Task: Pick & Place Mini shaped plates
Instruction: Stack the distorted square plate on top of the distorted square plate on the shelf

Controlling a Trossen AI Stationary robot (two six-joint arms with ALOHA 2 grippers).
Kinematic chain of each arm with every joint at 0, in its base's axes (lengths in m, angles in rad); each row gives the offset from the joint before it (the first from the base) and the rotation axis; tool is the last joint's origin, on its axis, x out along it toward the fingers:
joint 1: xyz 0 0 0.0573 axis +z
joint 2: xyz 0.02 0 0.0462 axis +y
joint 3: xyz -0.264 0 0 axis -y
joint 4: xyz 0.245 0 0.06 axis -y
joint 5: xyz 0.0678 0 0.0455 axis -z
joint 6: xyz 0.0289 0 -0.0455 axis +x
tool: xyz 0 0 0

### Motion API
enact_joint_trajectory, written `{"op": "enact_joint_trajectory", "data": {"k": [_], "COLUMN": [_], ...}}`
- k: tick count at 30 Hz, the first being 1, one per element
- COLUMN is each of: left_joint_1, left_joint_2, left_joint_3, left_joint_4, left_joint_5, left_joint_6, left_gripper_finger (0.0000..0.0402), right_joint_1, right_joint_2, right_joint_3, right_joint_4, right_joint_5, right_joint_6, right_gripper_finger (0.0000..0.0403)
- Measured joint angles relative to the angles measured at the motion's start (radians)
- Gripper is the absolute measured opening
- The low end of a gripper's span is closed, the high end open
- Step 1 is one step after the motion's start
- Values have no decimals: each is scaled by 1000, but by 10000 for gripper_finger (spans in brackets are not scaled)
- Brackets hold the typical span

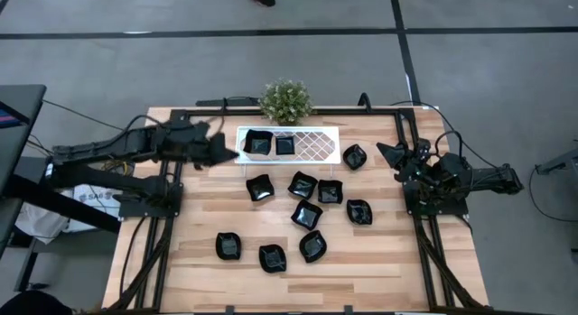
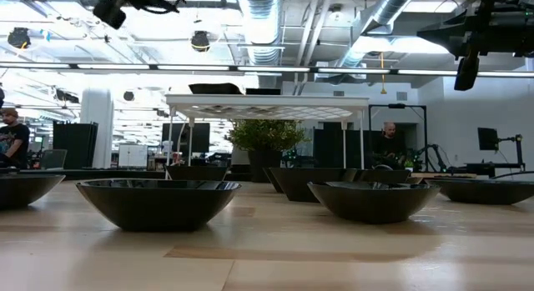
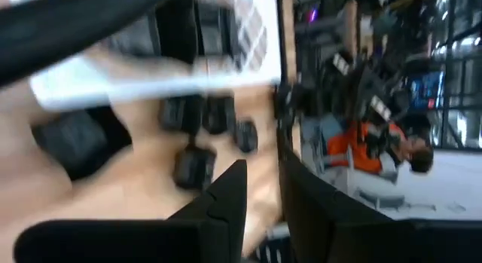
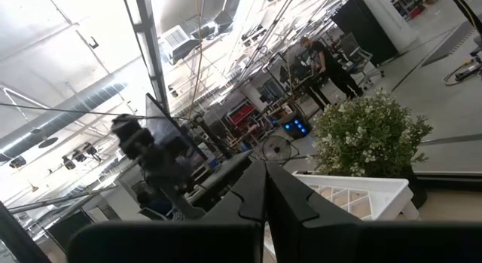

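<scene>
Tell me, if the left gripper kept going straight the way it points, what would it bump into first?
Probably the table top or a plate on it: the left gripper points past the front edge of the white lattice-patterned tray, toward the right part of the table, where a small glossy black plate sits. Its height above the tray is unclear.

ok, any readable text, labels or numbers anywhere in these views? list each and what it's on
"SAF": partial dark lettering on the white sheet or bag under the left arm at the table's left edge; the rest is hidden.
Mini shaped plates, white tray, potted plant: no markings visible.
Background screens and signs in the low and wrist views: too blurred to read.
</scene>
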Motion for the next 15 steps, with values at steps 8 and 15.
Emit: {"op": "enact_joint_trajectory", "data": {"k": [8, 15], "left_joint_1": [-211, -287], "left_joint_2": [83, 209], "left_joint_3": [0, 0], "left_joint_4": [-8, -16], "left_joint_5": [0, -20], "left_joint_6": [-254, -379], "left_gripper_finger": [82, 82], "right_joint_1": [0, 0], "right_joint_2": [0, 0], "right_joint_3": [0, 0], "right_joint_4": [0, 0], "right_joint_5": [0, 0], "right_joint_6": [0, 0], "right_gripper_finger": [0, 0]}}
